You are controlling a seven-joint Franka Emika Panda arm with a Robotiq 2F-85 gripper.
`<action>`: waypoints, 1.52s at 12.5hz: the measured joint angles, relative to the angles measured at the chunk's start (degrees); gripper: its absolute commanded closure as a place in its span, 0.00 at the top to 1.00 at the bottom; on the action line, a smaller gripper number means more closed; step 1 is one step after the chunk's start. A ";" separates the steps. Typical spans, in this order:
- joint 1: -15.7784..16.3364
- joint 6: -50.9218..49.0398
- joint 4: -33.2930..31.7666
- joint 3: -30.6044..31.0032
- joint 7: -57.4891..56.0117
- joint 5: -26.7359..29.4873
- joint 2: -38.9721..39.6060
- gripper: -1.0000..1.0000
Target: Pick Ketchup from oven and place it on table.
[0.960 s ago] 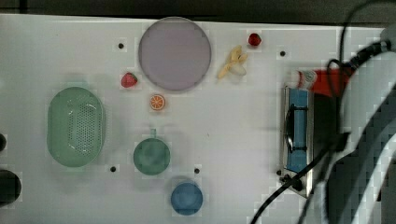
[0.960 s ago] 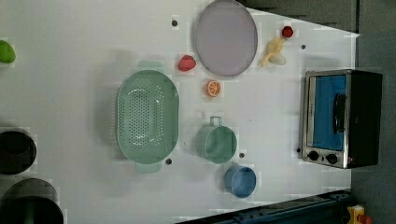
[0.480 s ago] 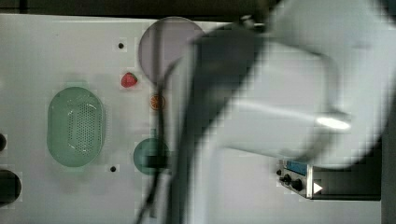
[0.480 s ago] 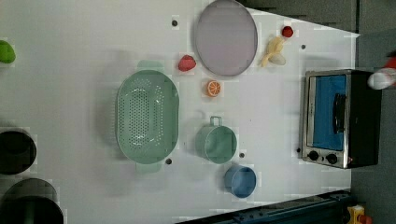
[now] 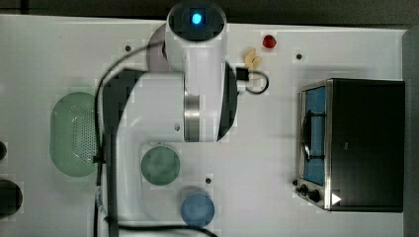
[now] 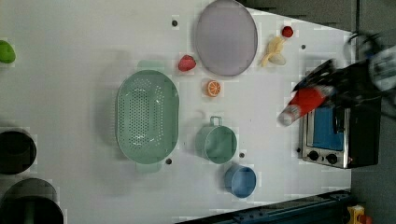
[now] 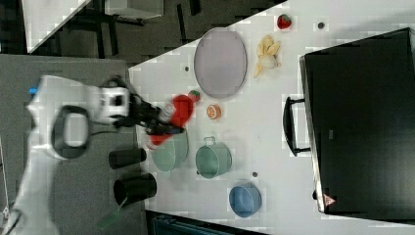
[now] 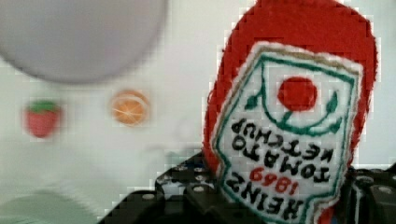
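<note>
My gripper [image 7: 159,121] is shut on the ketchup [image 7: 177,113], a red bottle held tilted in the air above the white table [image 7: 274,156]. In the left view the ketchup [image 6: 304,101] hangs with its white cap pointing down toward the table, just off the oven's [image 6: 340,140] front corner, with the dark gripper [image 6: 327,86] around its body. The wrist view has the ketchup's label [image 8: 289,135] close up between the dark fingers [image 8: 187,193]. In the top view the arm [image 5: 197,94] covers the table's middle, and the oven [image 5: 360,143] stands at the top view's right.
On the table are a green colander [image 6: 147,116], a teal cup [image 6: 217,142], a blue bowl [image 6: 240,181], a grey plate [image 6: 226,37], an orange slice [image 6: 213,87], a strawberry [image 6: 186,63], a peeled banana [image 6: 274,50] and a red fruit [image 6: 287,31]. Black cups [image 6: 16,151] stand at the left view's left edge.
The arm has swung away from the oven toward the table's middle with the ketchup in its grip. In the left view the bottle has come in from the right edge.
</note>
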 measured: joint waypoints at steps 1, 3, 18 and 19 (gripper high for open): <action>0.36 3.51 -4.14 -0.45 0.00 -0.30 0.63 0.63; -0.04 13.58 -11.47 -1.08 0.00 -0.38 2.22 0.63; -1.82 27.05 -19.86 -1.18 0.00 0.41 4.23 1.00; -1.72 23.14 -18.07 -1.42 0.00 0.38 0.20 1.00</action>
